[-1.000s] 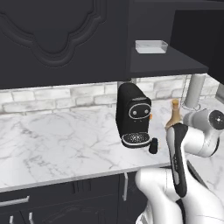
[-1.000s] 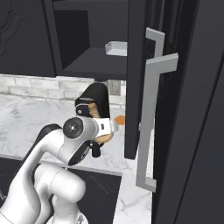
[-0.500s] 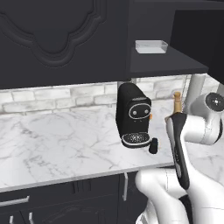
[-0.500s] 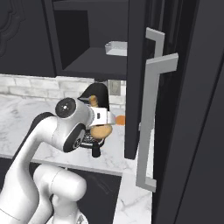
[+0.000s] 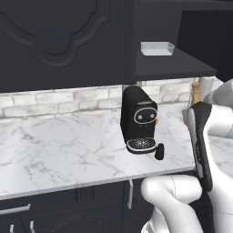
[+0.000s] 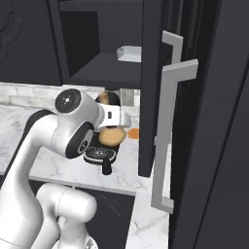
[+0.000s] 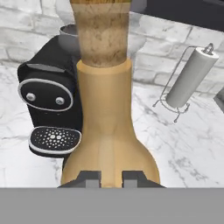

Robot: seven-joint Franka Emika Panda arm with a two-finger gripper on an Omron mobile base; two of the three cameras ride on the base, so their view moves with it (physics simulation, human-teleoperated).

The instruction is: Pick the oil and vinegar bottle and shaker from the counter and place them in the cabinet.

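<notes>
The oil and vinegar bottle (image 7: 107,131), a tan flask with a cork-like stopper, hangs upright above the counter (image 5: 68,154). My gripper (image 7: 111,178) is shut on its wide base. In the right base view the hand (image 6: 115,118) holds the bottle (image 6: 112,137) in front of the coffee machine, below the open cabinet's shelf (image 6: 104,70). In the left base view the bottle's neck (image 5: 196,93) shows behind my forearm. The small black shaker (image 5: 159,151) stands on the counter just right of the coffee machine's base (image 6: 106,168).
A black coffee machine (image 5: 139,120) stands under the cabinet. A clear tray (image 5: 158,48) sits on the cabinet shelf. The open cabinet door with its long metal handle (image 6: 168,121) juts out on the right. A paper towel roll (image 7: 190,78) stands by the brick wall.
The arm has raised the bottle from near counter height towards the underside of the cabinet shelf and a little to the right. The shaker has not moved.
</notes>
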